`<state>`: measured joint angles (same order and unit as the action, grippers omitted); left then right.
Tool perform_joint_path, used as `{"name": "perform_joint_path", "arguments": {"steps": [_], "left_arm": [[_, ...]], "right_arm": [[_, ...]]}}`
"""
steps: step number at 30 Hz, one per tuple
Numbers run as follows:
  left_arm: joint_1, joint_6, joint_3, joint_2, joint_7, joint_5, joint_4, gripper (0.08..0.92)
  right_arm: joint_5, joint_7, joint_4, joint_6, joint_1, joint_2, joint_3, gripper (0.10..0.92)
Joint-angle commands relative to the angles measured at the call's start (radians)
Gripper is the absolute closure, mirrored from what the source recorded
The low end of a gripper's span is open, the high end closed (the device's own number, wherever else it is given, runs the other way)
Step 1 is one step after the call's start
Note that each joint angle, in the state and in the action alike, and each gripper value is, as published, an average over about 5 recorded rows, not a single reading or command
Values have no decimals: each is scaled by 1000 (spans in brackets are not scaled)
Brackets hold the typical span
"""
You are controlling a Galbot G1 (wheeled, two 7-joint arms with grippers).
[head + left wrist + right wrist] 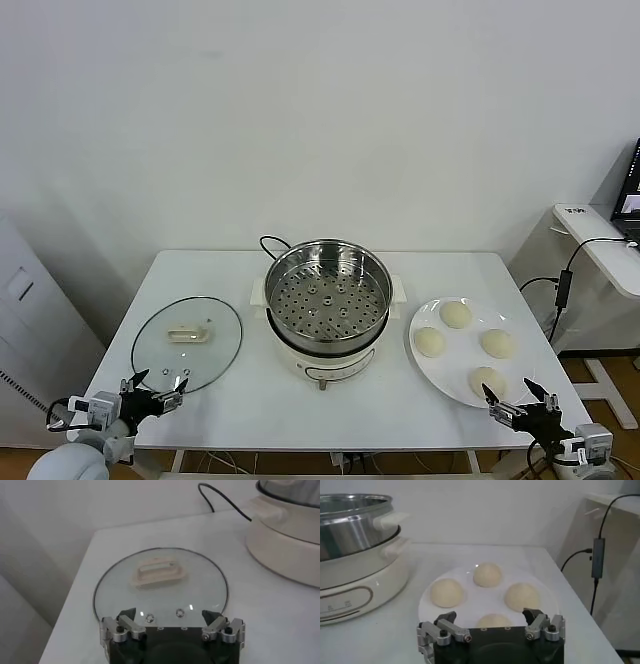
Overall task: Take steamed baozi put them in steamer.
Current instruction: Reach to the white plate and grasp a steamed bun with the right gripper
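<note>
Four smooth round baozi [488, 574] lay on the plate [470, 600], just beyond my right gripper's [490, 625] spread, empty fingers [446, 618]; the nearest bun seemed untouched. My left gripper [169, 621] gaped empty by the glass lid [160, 587].

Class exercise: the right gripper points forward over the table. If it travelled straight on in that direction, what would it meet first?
Probably the nearest steamed baozi on the white plate, directly ahead of the open right gripper; height is unclear, so it might skim over.

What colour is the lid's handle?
Cream-beige, on the clear glass lid; the handle shows best in the left wrist view.
</note>
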<state>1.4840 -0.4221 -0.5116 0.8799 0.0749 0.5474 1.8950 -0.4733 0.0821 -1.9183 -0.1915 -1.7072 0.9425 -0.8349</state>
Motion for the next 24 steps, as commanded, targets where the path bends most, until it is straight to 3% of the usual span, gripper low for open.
{"name": "perform_joint_path", "arguments": {"steps": [1, 6, 11, 18, 24], "left_arm": [[2, -2, -6, 7, 0, -5, 4, 177], [-7, -4, -4, 12, -1, -17, 2, 177], [-16, -7, -4, 19, -1, -19, 2, 177], [-23, -6, -3, 27, -4, -27, -8, 177], [-32, -8, 0, 32, -5, -34, -11, 177]], "right_arm": [[329, 33, 34, 66, 92, -34, -20, 203], [641, 59, 87, 134, 195, -80, -2, 203], [838, 122, 147, 191, 289, -140, 39, 203], [925, 348, 214, 204, 404, -251, 109, 203], [855, 555, 324, 224, 613, -398, 278, 203]]}}
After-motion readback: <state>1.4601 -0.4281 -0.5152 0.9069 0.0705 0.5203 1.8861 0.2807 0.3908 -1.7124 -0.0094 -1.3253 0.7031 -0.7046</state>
